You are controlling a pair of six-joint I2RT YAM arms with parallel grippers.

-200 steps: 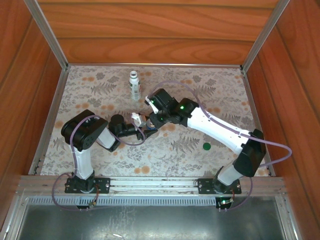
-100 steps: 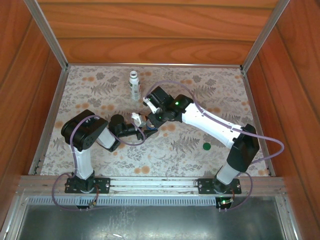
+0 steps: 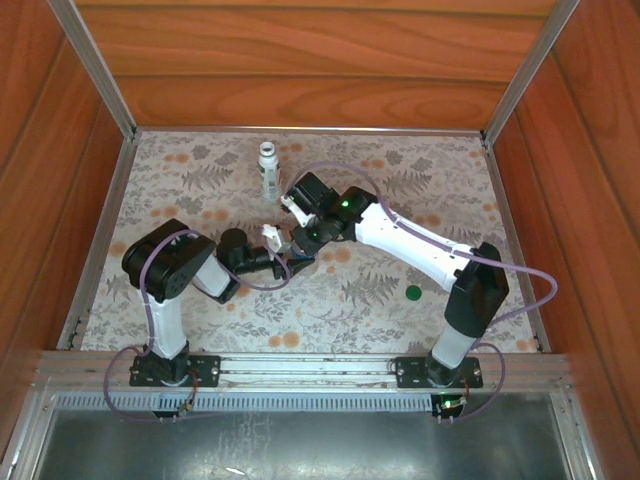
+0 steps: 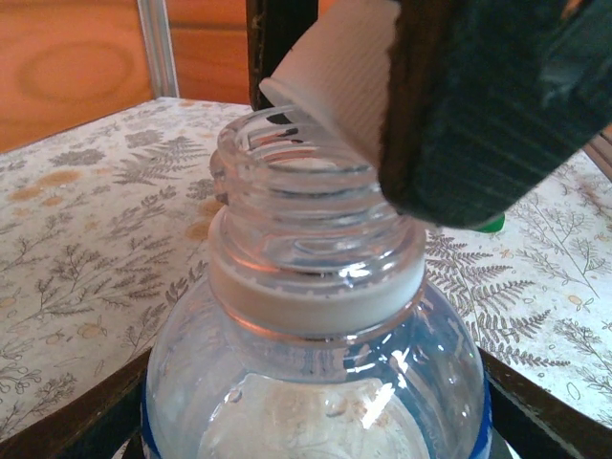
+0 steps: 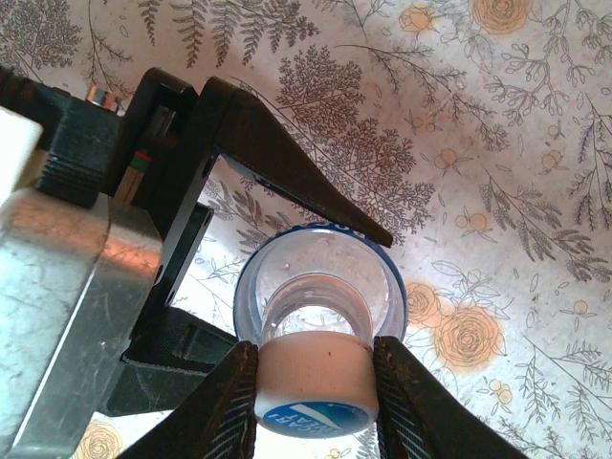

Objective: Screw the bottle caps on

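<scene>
The short clear bottle (image 4: 316, 287) with a blue label stands upright in my left gripper (image 4: 316, 426), which is shut on its body; its threaded mouth is uncovered. My right gripper (image 5: 314, 392) is shut on a bottle cap (image 5: 316, 368) with white ribbed sides and a blue printed top. That cap (image 4: 335, 76) hangs tilted just over one side of the mouth, not seated on the threads. Both grippers meet mid-table (image 3: 292, 243). The taller white bottle (image 3: 269, 170) stands upright at the back. The dark green cap (image 3: 413, 292) lies on the cloth to the right.
A fern-patterned cloth (image 3: 200, 190) covers the table inside wooden walls (image 3: 320, 70) with metal corner posts. The right arm (image 3: 420, 245) reaches diagonally across the middle. The white bottle is a short way behind the two grippers.
My right arm has shifted a little, keeping the cap over the clear bottle's mouth. The left arm and the bottle have stayed put.
</scene>
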